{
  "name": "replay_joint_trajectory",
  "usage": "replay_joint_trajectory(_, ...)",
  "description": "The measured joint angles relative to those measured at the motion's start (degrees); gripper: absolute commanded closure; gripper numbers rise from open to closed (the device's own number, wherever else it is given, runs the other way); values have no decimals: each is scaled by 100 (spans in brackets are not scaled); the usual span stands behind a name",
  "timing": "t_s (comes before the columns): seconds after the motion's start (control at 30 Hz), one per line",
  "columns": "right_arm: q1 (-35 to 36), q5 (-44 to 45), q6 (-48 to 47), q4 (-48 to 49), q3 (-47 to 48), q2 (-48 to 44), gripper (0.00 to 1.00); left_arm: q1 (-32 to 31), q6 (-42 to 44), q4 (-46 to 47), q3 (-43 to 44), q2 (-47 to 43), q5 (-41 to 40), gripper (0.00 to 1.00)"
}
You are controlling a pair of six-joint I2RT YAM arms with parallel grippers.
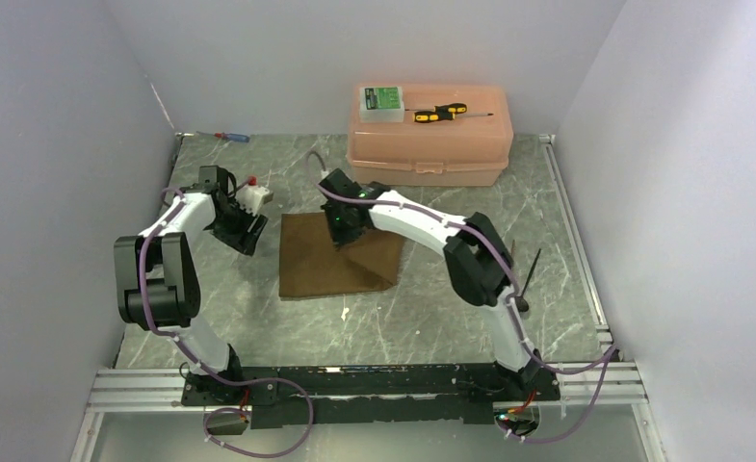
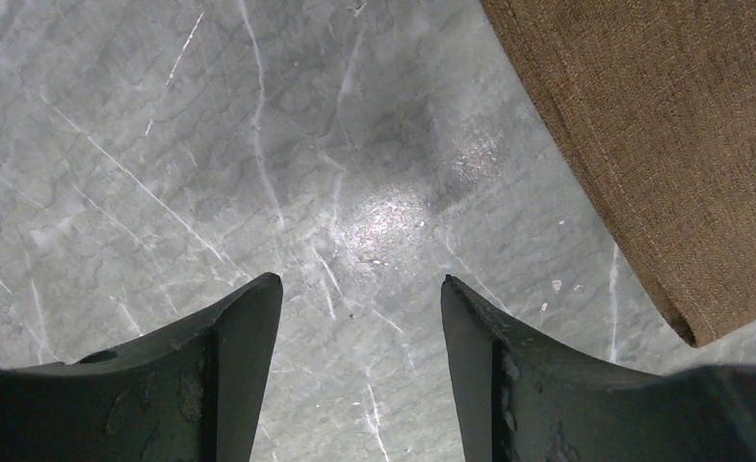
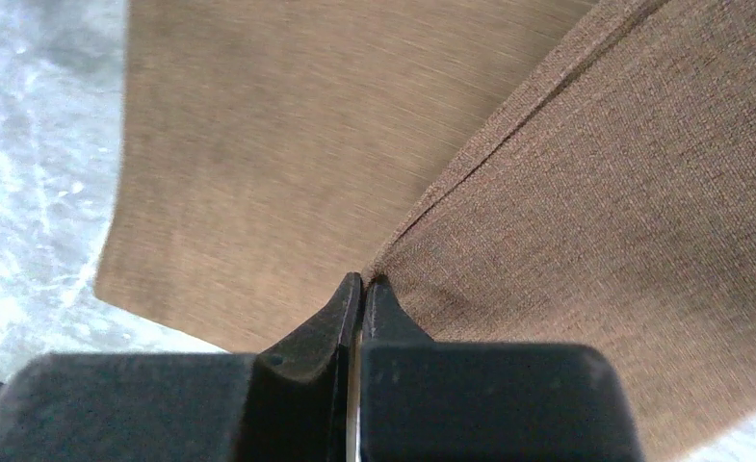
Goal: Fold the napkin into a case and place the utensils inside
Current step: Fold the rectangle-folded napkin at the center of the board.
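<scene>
The right gripper [image 3: 362,285] is pinching a raised fold of the brown napkin [image 3: 258,135], which spreads ahead of its tips. The left gripper [image 2: 362,289] is spread and empty, with the napkin's edge beside it. Likely risk: the shallow pinch slips under tension and the fold drops.

One napkin [image 1: 321,262] corner hidden beneath right arm [image 1: 417,219]; wrist views crop it.

From my end I've got a pink plastic box [image 1: 431,154] sitting at the back of the grey marbled tabletop [image 1: 431,318], up by the far wall. On its lid there's a small clear case with a green label [image 1: 381,102], and two yellow-and-black screwdrivers [image 1: 439,114] just beside it. A blue-and-red screwdriver [image 1: 231,137] lies in the far-left corner.
</scene>
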Motion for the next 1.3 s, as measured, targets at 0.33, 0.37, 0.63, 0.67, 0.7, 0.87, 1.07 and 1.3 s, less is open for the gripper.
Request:
replay_joint_trajectory(0.33, 393, -796, -184, -417, 1733, 1349, 100, 149, -85, 35, -7, 0, 136, 34)
replay_joint_trajectory(0.37, 385, -874, -188, -433, 1829, 1408, 100, 155, -87, 35, -11, 0, 146, 34)
replay_joint_trajectory(0.63, 334, -1810, -317, -348, 2269, 1626, 100, 166, -98, 105, -133, 0, 223, 34)
replay_joint_trajectory(0.67, 339, -1897, -330, -315, 2260, 1626, 100, 173, -103, 103, -138, 0, 225, 35)
replay_joint_trajectory(0.7, 350, -2004, -354, -269, 2253, 1626, 100, 175, -105, 107, -138, 0, 225, 35)
replay_joint_trajectory(0.87, 474, -2404, -507, -90, 2159, 1626, 100, 208, -109, 120, -138, 0, 225, 35)
replay_joint_trajectory(1.07, 619, -2632, -680, -46, 2070, 1626, 100, 223, -109, 122, -138, 0, 225, 35)
replay_joint_trajectory(1.3, 643, -3001, -1027, -28, 1864, 1692, 100, 223, -116, 122, -138, 0, 225, 35)
